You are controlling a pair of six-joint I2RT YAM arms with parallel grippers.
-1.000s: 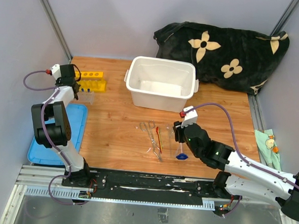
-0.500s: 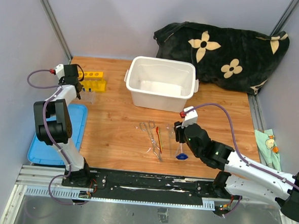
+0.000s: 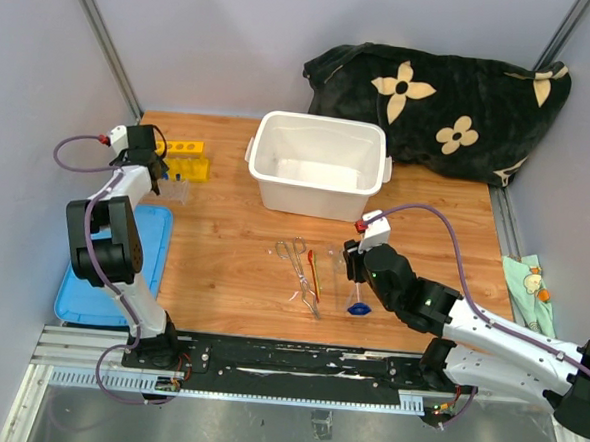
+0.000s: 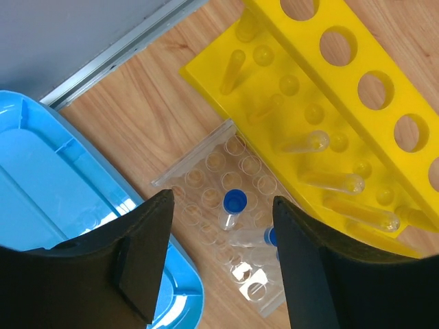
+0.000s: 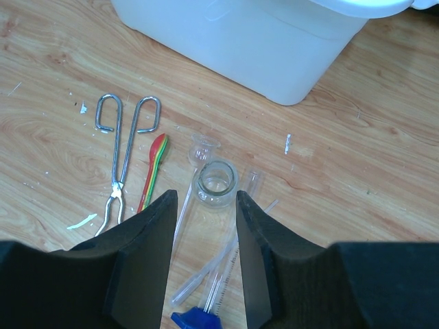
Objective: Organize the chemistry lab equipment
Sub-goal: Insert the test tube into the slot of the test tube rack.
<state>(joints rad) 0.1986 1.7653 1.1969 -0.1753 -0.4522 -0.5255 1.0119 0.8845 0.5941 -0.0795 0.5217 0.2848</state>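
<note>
In the left wrist view my left gripper [image 4: 223,202] hangs open over a clear holed tray [image 4: 206,171]. A blue-capped tube [image 4: 234,200] stands in that tray and another [image 4: 271,236] lies on it. The yellow tube rack [image 4: 357,89] is just beyond. My right gripper [image 5: 204,205] is part open well above the blue-based glass piece [image 5: 199,319], which lies on the wood under the fingers. A small glass beaker [image 5: 216,184] sits just past the fingertips. To their left lie the metal tweezers [image 5: 123,154] and the red-orange tool [image 5: 152,171].
The white bin [image 3: 318,167] stands at the centre back and the black flowered blanket [image 3: 453,100] behind it on the right. The blue lid [image 3: 122,261] lies along the left edge beside the left arm. A clear pipette [image 5: 212,267] lies across the glass piece.
The left wrist shifted slightly right toward the rack, and its jaws now stand apart. The right arm and the things beneath it have not moved.
</note>
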